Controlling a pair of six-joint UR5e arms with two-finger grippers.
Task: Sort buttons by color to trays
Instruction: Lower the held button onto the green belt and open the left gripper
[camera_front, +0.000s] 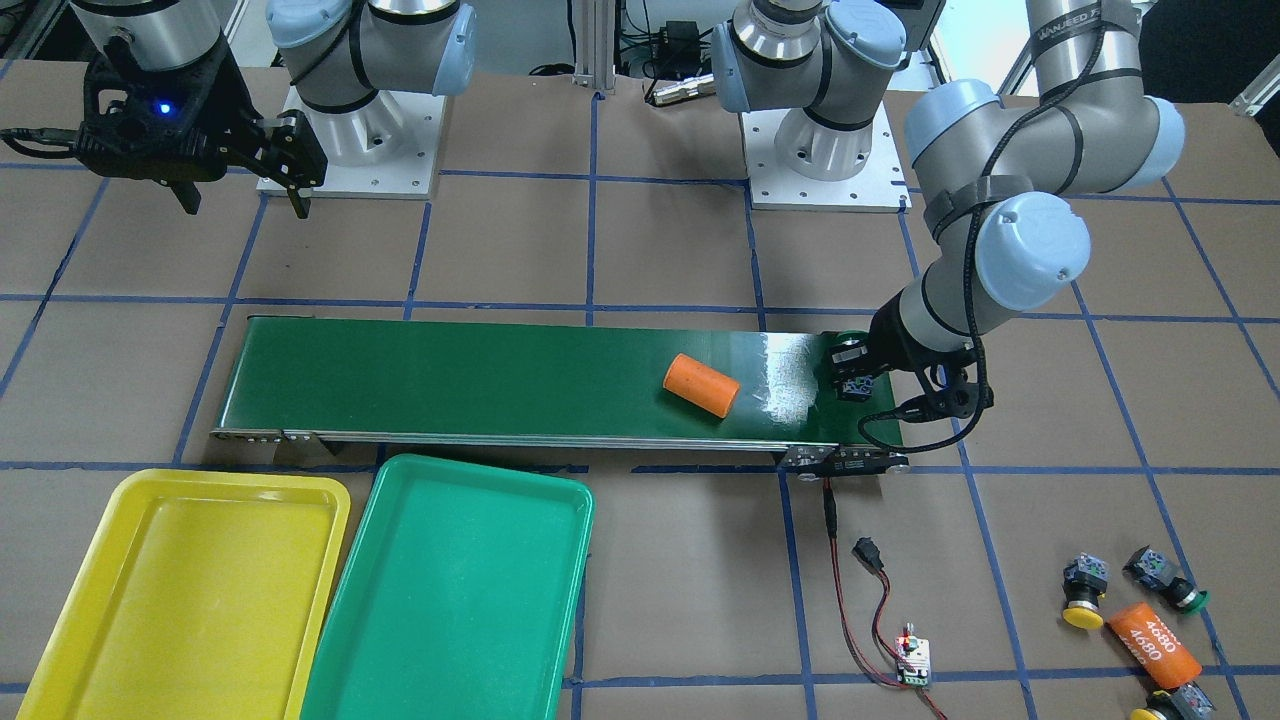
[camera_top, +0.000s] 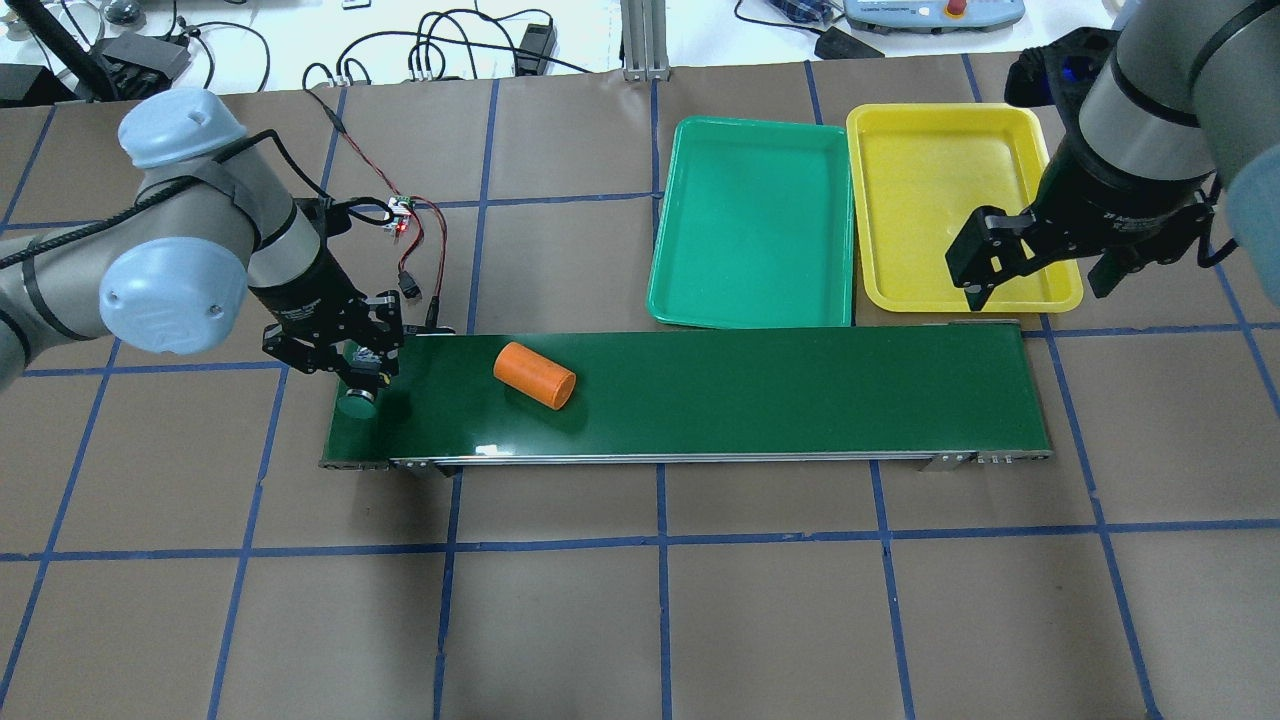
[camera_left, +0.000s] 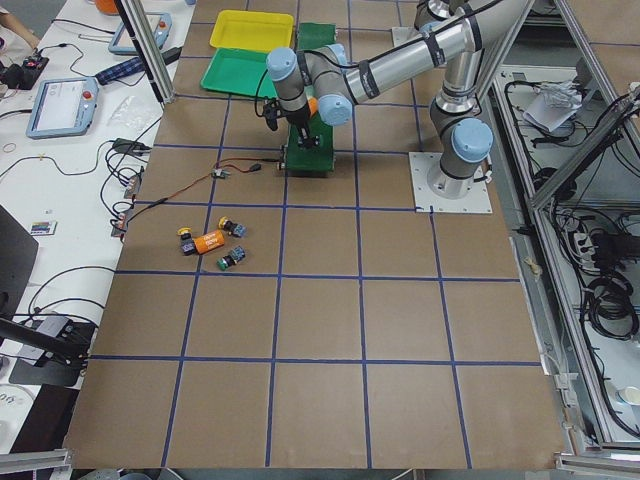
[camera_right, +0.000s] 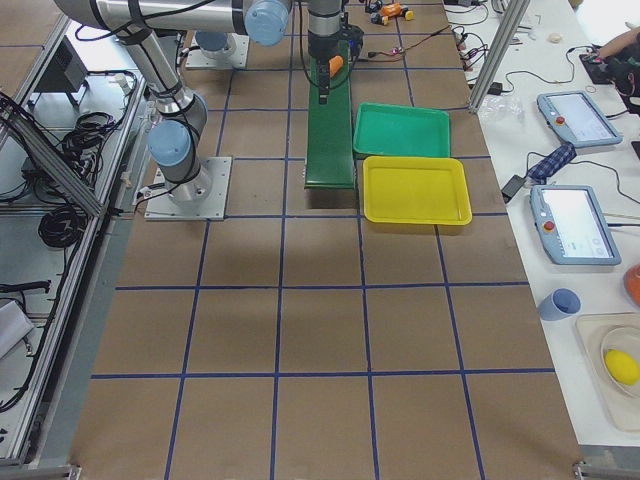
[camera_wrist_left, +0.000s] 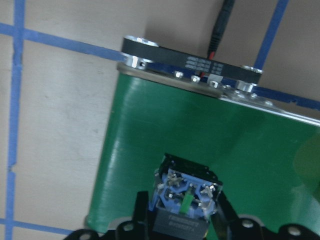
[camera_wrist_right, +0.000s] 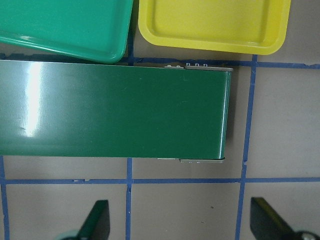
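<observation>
My left gripper (camera_top: 345, 360) is shut on a green button (camera_top: 356, 403) at the conveyor's left end, low over the belt. In the left wrist view the button's body (camera_wrist_left: 185, 200) sits between the fingers. My right gripper (camera_top: 1030, 270) is open and empty, hovering over the belt's other end next to the yellow tray (camera_top: 950, 200). The green tray (camera_top: 750, 220) lies beside the yellow one; both are empty. In the front-facing view two yellow buttons (camera_front: 1083, 590) (camera_front: 1170, 705) and one green button (camera_front: 1165, 578) lie on the table.
An orange cylinder (camera_top: 535, 375) lies on the dark-green conveyor belt (camera_top: 750, 400). A second orange cylinder (camera_front: 1152, 645) lies among the loose buttons. A small circuit board (camera_front: 913, 662) with red and black wires lies near the belt's end.
</observation>
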